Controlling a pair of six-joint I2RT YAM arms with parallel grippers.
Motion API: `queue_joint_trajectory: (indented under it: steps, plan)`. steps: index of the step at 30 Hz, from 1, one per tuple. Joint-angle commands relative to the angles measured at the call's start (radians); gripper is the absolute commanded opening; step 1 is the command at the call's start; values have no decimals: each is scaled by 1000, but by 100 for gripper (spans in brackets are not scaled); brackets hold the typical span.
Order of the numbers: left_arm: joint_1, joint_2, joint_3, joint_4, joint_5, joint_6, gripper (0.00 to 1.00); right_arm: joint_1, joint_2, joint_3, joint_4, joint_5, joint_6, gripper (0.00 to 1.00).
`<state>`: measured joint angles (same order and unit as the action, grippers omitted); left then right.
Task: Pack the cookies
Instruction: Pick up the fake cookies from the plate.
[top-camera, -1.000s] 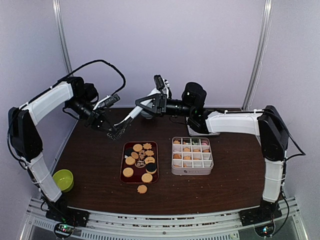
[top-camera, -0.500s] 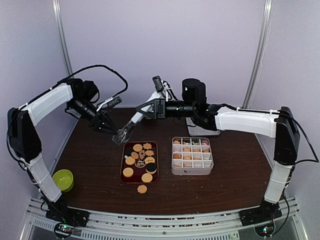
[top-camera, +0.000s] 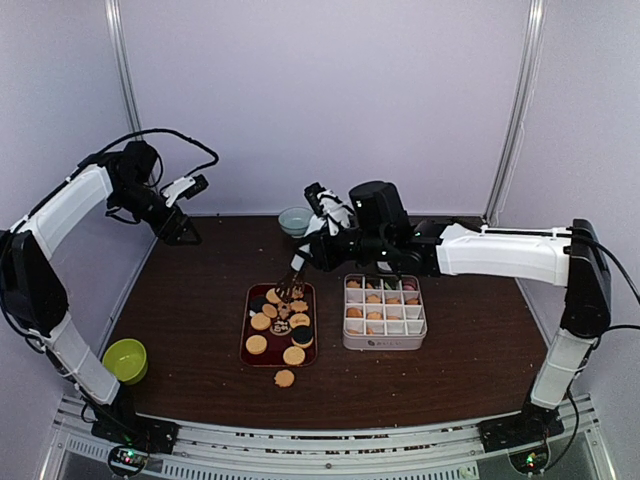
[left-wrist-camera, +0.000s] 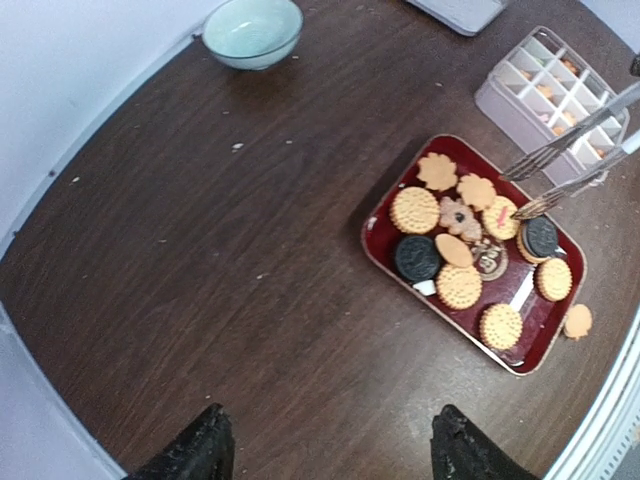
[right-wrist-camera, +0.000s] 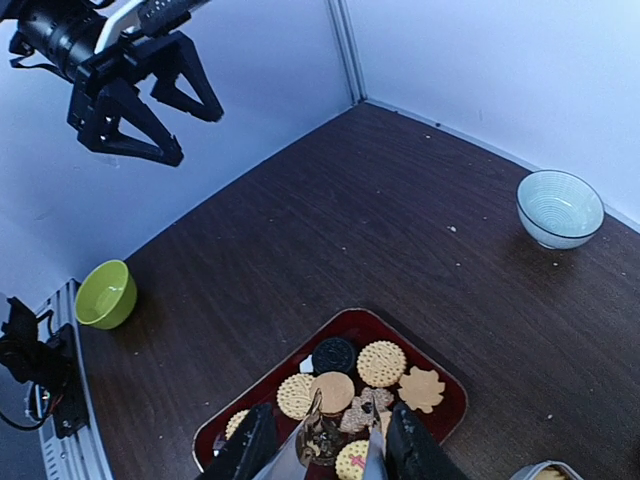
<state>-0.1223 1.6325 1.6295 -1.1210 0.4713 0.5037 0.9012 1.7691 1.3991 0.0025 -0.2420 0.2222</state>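
The cookies (top-camera: 280, 318) lie on a dark red tray (top-camera: 247, 330); most are golden, round or flower-shaped, and a few are black (left-wrist-camera: 416, 258). One golden cookie (top-camera: 285, 378) lies loose on the table in front of the tray. My right gripper (top-camera: 320, 252) is shut on metal tongs (top-camera: 298, 278). The tong tips (right-wrist-camera: 316, 405) stand apart over the back part of the tray. My left gripper (top-camera: 183, 232) hangs open and empty, high at the far left.
A white box (top-camera: 385, 312) divided into compartments, with cookies in several of them, stands right of the tray. A pale blue bowl (top-camera: 295, 220) sits at the back. A green bowl (top-camera: 127, 358) sits at the near left edge.
My left gripper has opened, let go of the tong tips and drawn back to the far left. The right arm has swung the tongs down over the tray.
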Motion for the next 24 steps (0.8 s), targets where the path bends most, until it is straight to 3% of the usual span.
queue_joint_trajectory:
  steps: [1, 3, 8, 14, 24]
  plan:
    - [45, -57, -25, 113, -166, -61, 71, 25, 6, 1, 34, 186, -63, 37]
    - [70, -70, -42, 148, -238, -84, 75, 32, 24, 7, 41, 198, -68, 37]
    - [130, -106, -102, 236, -334, -134, 97, 43, 57, 12, 43, 204, -79, 37]
    - [245, -122, -125, 269, -235, -178, 98, 49, 75, -4, 61, 202, -77, 37]
    - [247, -140, -171, 265, -223, -142, 98, 54, 107, -20, 63, 216, -96, 37]
